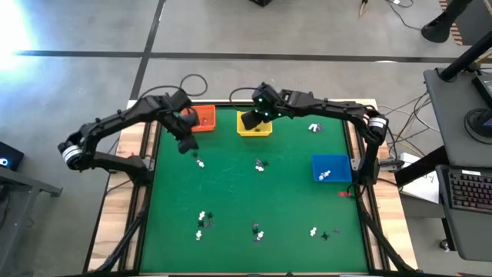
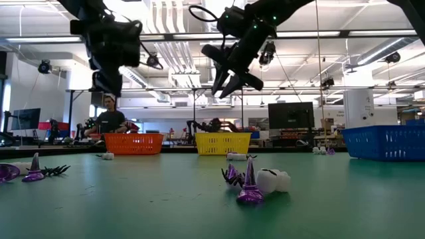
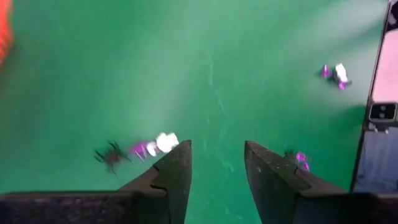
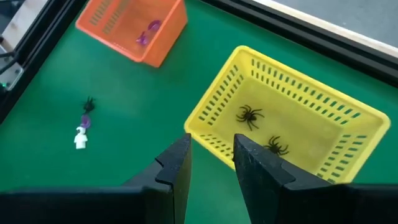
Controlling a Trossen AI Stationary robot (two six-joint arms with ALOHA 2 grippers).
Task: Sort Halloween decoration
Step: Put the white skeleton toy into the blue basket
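Inside yellow basket (image 4: 348, 121), two black spiders (image 4: 250, 115); purple trinket (image 4: 147, 32) in orange basket (image 4: 165, 34)

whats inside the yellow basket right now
Two black spiders lie on the floor of the yellow basket. The right tool, held open above the near wall, covers a bit of that wall and part of the nearer spider.

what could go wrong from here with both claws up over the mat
1. Mixed cluster below the left claw: spider, purple and white trinkets lie close, so one grab may take several.
2. The right claw hangs at the yellow basket rim; descending could knock it.
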